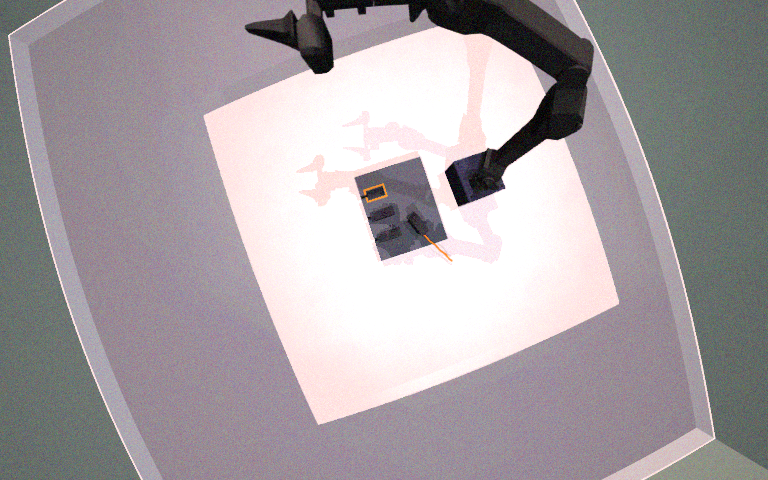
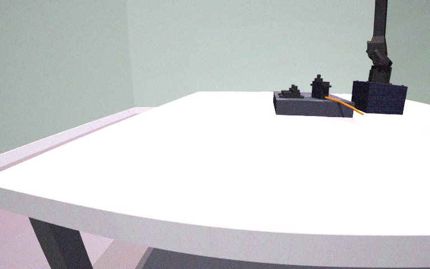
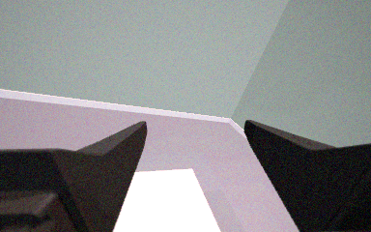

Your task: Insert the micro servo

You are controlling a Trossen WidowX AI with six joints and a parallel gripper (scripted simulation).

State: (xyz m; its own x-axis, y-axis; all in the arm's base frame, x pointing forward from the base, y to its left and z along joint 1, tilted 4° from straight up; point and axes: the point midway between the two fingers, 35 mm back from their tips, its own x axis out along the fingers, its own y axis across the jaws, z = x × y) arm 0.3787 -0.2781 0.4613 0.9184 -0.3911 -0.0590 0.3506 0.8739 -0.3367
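The loose micro servo is dark and stands upright on the robot's grey deck, its shaft pointing up and both ears above the deck. Its orange cable runs over the deck's edge. An orange outline marks the empty pocket near the deck's far left corner in the top view; the side notch is too small to read. My gripper is open and empty, well away from the servo. The top view shows one finger at its top edge; the exterior view does not show the gripper.
Two dark servos sit low in the deck beside the marked pocket. A navy box stands close beside the deck, with the arm's base on it. All stand on the white table.
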